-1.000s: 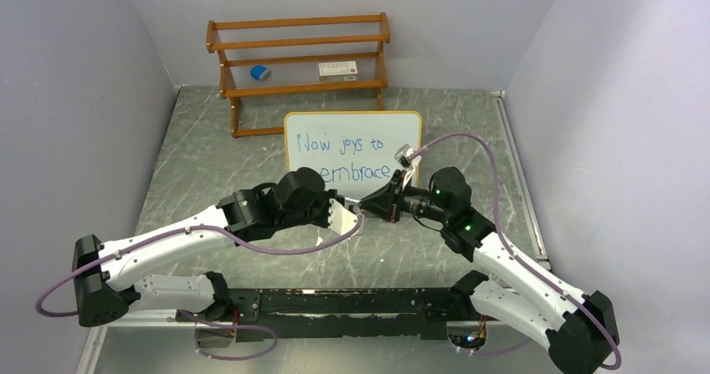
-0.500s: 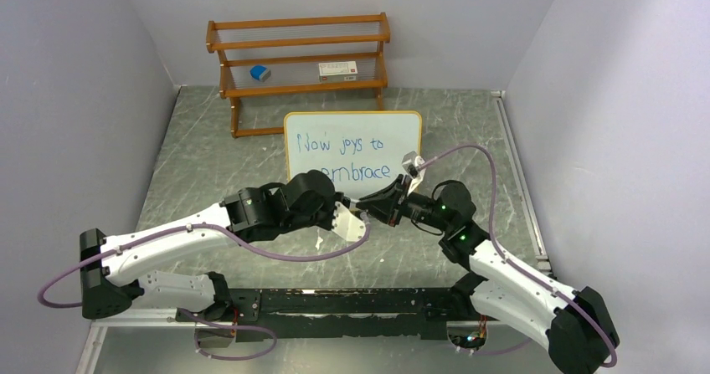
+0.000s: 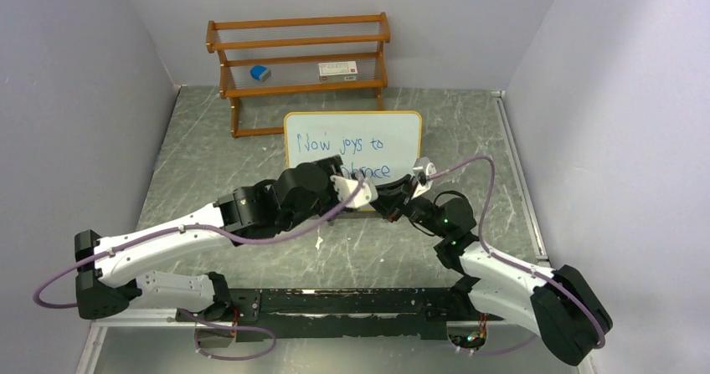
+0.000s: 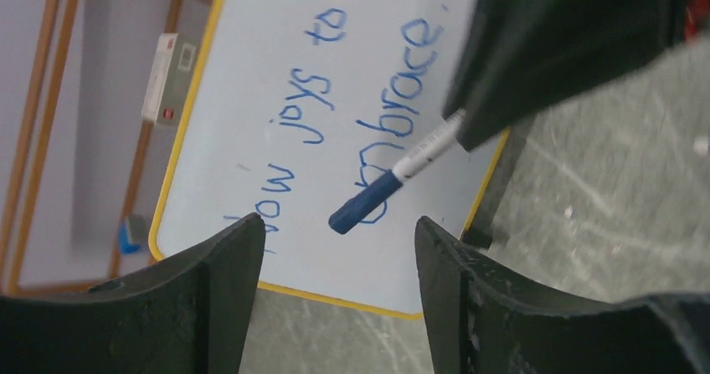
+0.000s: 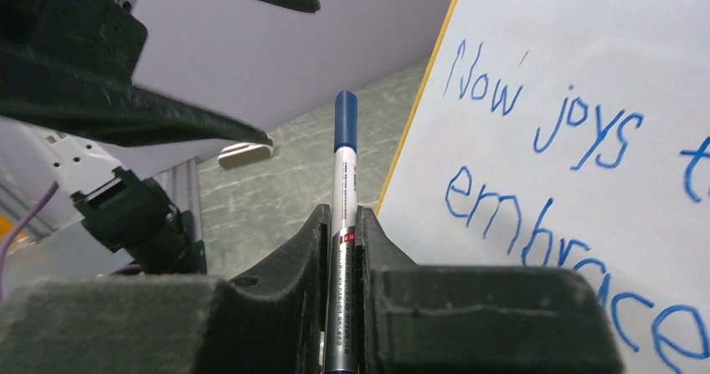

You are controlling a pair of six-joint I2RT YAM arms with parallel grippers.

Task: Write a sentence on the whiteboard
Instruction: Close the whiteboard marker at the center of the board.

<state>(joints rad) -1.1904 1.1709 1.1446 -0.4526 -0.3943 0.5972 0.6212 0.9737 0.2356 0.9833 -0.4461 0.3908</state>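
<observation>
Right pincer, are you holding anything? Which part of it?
Yes: the right pincer holds a marker by its white barrel, blue end sticking out. The left pincer is open and holds nothing.

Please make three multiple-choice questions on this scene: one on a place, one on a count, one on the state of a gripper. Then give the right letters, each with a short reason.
1. On which level of the wooden rack does the small blue object lie?
A. top
B. middle
C. lowest

2. How many rows does the sentence on the whiteboard have?
A. one
B. two
C. three

3. In what state is the right gripper?
A. open and empty
B. shut on nothing
C. shut on the marker

Answers:
1. B, the top view shows it on the middle level.
2. B, "Now joys to" stands above "embrace".
3. C, the right wrist view shows both fingers clamped on the barrel.
</observation>
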